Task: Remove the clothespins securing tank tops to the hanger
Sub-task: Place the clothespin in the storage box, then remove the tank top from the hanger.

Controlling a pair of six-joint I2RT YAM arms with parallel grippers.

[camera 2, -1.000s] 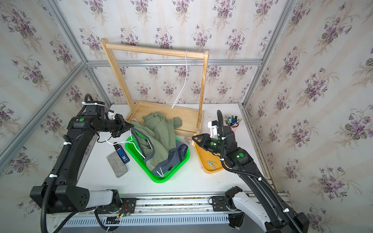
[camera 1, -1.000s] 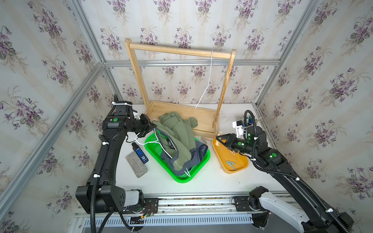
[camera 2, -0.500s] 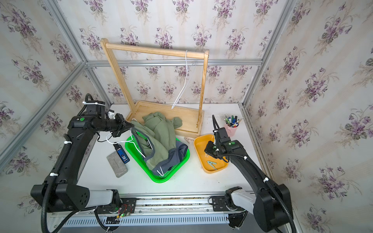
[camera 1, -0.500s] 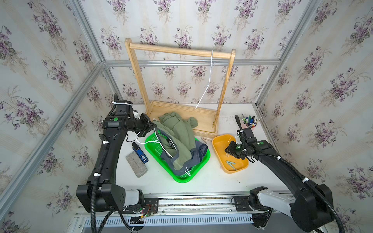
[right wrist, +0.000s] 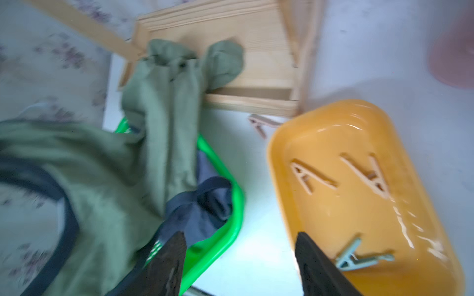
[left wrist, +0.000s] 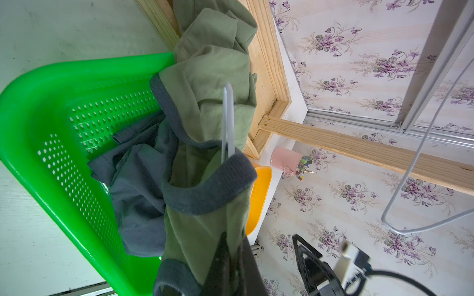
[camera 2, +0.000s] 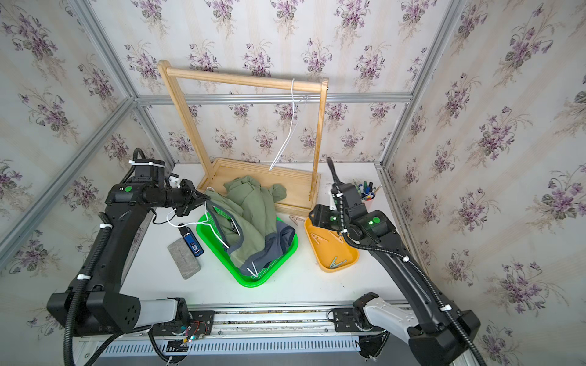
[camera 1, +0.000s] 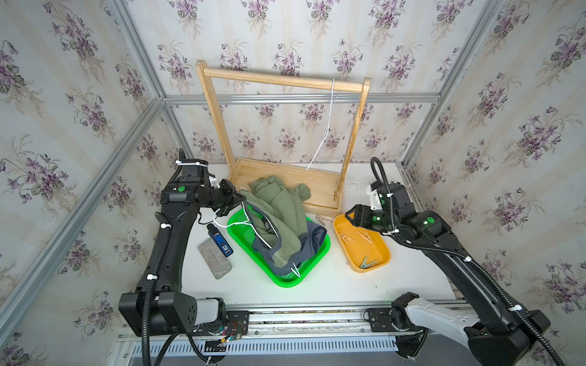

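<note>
The olive tank top (camera 1: 279, 209) lies heaped over the navy tank top (camera 1: 312, 236) in a green basket (camera 1: 285, 280). A white wire hanger (camera 1: 253, 223) is threaded through them. My left gripper (camera 1: 236, 198) is shut on the olive top's edge by the hanger wire (left wrist: 228, 123). The fabric is pinched between its fingers (left wrist: 246, 258). My right gripper (right wrist: 241, 238) stands open and empty over the gap between the basket and the orange tray (camera 1: 380, 250). Two tan clothespins (right wrist: 310, 176) and a grey-green clothespin (right wrist: 359, 258) lie in the tray. Another tan clothespin (camera 1: 321, 219) lies on the table.
A wooden rack (camera 1: 285, 79) stands at the back with a bare white hanger (camera 1: 326, 133) hooked on its bar. A grey block (camera 1: 215, 258) and a blue device (camera 1: 220, 244) lie left of the basket. A pink cup of pens (camera 2: 367, 193) stands at the back right.
My right gripper has opened while the right arm swung over the orange tray and back to its far left corner. The left arm has not moved.
</note>
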